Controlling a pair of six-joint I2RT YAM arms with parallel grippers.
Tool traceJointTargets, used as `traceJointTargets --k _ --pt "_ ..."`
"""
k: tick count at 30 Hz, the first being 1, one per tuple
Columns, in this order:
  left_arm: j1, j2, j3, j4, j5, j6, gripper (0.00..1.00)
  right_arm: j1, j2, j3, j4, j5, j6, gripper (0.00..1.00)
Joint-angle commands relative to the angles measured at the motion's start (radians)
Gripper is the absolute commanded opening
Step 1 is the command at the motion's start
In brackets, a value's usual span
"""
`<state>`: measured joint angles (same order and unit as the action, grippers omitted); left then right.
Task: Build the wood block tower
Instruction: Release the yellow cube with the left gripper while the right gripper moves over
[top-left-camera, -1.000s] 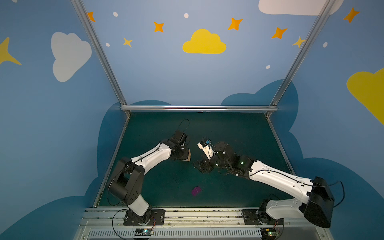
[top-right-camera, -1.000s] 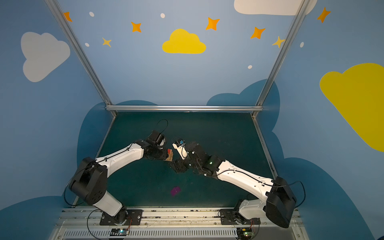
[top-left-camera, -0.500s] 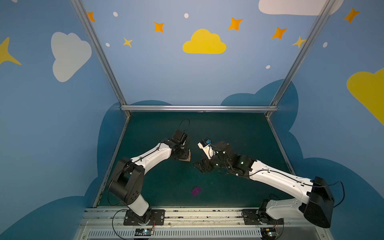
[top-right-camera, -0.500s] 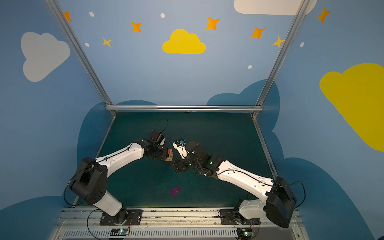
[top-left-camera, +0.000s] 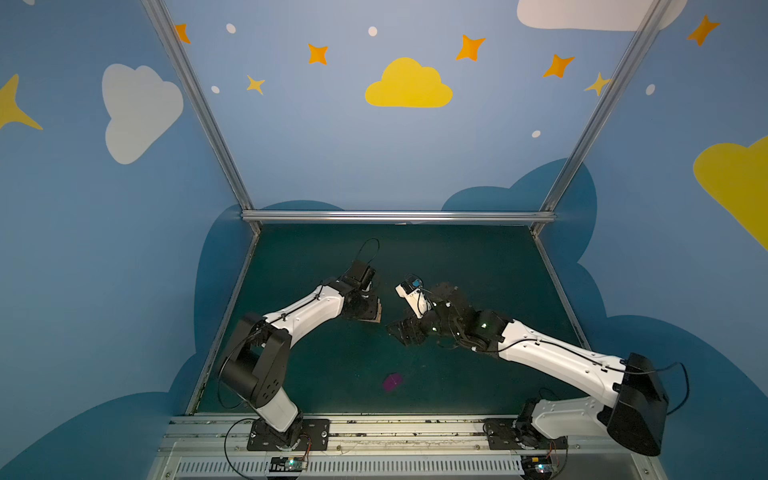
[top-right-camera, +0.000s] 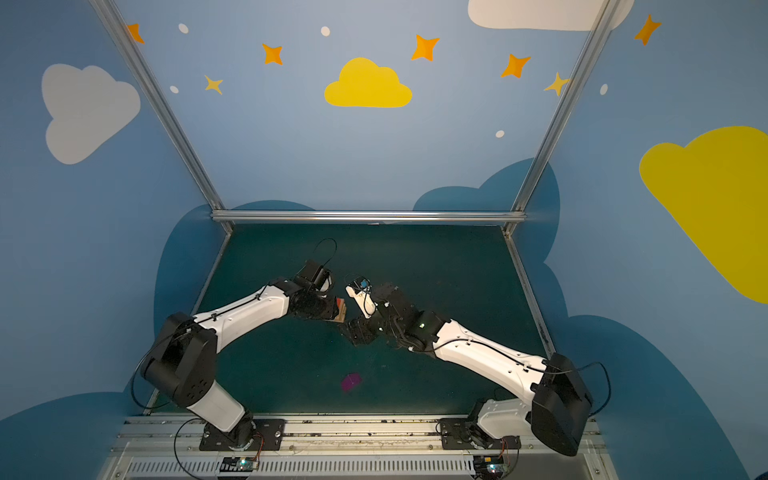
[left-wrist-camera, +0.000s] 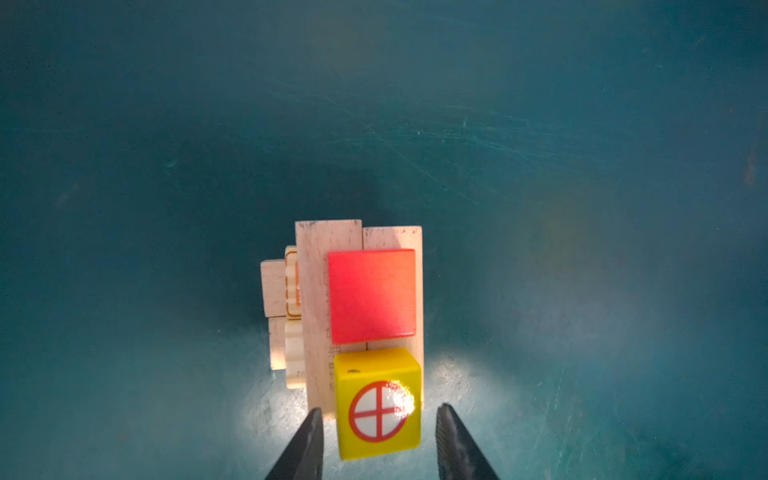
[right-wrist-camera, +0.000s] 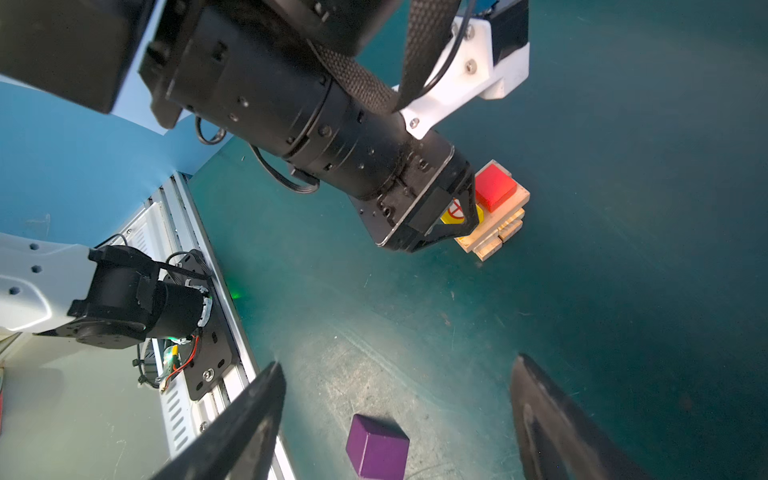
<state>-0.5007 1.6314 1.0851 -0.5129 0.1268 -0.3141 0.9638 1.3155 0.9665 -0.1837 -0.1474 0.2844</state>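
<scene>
L claw (left-wrist-camera: 381, 409) stands open astride the yellow cube (left-wrist-camera: 376, 399), thin gap each side, no grip. The cube sits on the top planks (left-wrist-camera: 316, 291) of the tower (right-wrist-camera: 494, 235), just beside the red cube (left-wrist-camera: 371, 295). R claw (right-wrist-camera: 399, 395) gapes wide, empty, over the purple cube (right-wrist-camera: 376, 446), which lies alone on the mat (right-wrist-camera: 415, 311), well apart from the tower.

Progress, as I judge it: planks + 2 cubes done; purple left, prob. the last.

Edges: yellow sits at the plank end, little margin, so L should back off straight w/o nudging. Room: mat bare round the stack, but both claws are close at centre, so R needs L clear first.
</scene>
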Motion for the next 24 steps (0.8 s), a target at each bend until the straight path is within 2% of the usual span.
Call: traceJointTargets --k 1,5,12,15,17,19,24 --pt "-0.003 -0.044 0.027 -0.009 0.003 -0.01 0.45 -0.003 -0.009 -0.009 -0.005 0.004 0.007 0.81" --pt "0.0 -0.134 0.043 -0.033 -0.028 -0.016 0.46 0.002 -0.016 -0.005 -0.015 0.019 0.006 0.8" --pt "0.031 -0.322 0.068 -0.114 -0.177 0.019 0.48 0.031 0.029 0.039 -0.031 0.045 0.017 0.73" --pt "0.065 -0.4 0.074 -0.147 -0.187 0.055 0.48 0.042 0.095 0.086 -0.053 0.064 0.035 0.61" --pt "0.089 -0.458 0.07 -0.174 -0.194 0.078 0.48 0.051 0.143 0.119 -0.06 0.101 0.063 0.47" --pt "0.113 -0.519 0.051 -0.192 -0.21 0.094 0.48 0.055 0.193 0.149 -0.06 0.133 0.097 0.37" --pt "0.166 -0.705 -0.072 -0.169 -0.296 0.138 0.49 0.064 0.349 0.264 -0.066 0.151 0.173 0.2"
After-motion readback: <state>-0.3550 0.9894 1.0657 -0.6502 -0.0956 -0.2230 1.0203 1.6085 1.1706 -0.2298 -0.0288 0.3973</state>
